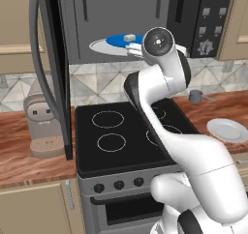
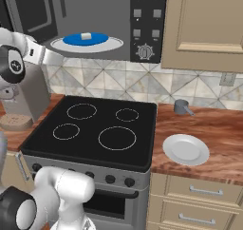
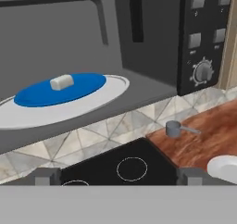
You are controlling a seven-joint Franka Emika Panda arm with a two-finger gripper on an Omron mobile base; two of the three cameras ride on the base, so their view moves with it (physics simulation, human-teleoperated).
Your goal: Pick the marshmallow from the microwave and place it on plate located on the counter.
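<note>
Approach step. Tiny white cube marshmallow [image 3: 61,82] resting on bright blue disc [image 3: 60,90] inside open dark grey microwave [image 3: 152,38]. Two-finger gripper [image 3: 118,176] spread wide, empty, short of cavity. Next: reach in, straddle marshmallow, close. Pale round plate [image 2: 185,149] waiting on wood-grain counter [image 2: 213,124]

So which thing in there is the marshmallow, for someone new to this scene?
Look inside the open microwave above the stovetop. A white turntable carries a bright blue disc, and the marshmallow sits on that disc. It is the only tiny white block there.
</note>
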